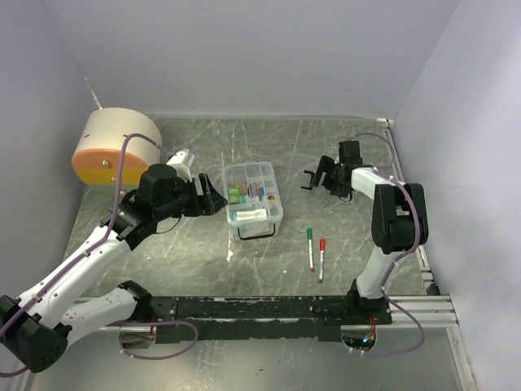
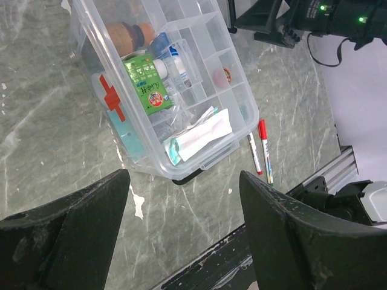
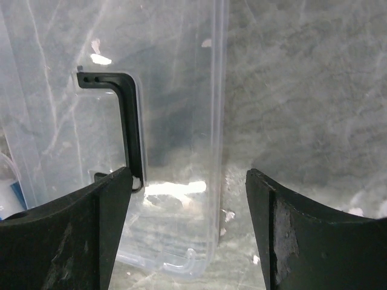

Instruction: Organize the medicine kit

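**Item: medicine kit (image 1: 278, 208), sorting part done.**

- Location: the kit is set at mid-worktop (image 1: 187, 244), between the two arms, with its black handle (image 2: 187, 179) turned toward the arm bases. No lid is seen over it.
- Contents: a clear compartment tray (image 2: 202, 57) is seated inside. A green packet (image 2: 148, 84), a white sachet (image 2: 202, 134) and several small bottles are lodged there. Some cells appear unfilled.
- Loose stock: a green marker (image 1: 310, 247) and a red marker (image 1: 321, 257) are laid side by side on the worktop, near the kit's right front corner.
- Left gripper (image 1: 213, 195): held just beside the kit's left wall, jaws released, nothing held.
- Right gripper (image 1: 316, 175): held near the kit's right side, jaws spread, nothing clamped. In the right wrist view clear plastic with a black bar is seen beyond the jaws. Which part of the kit this is cannot be told.
- Outstanding, as judged: any loose items are to be stowed and the kit shut and latched.
- Also present: a round beige-and-orange drum (image 1: 114, 148) at far left.
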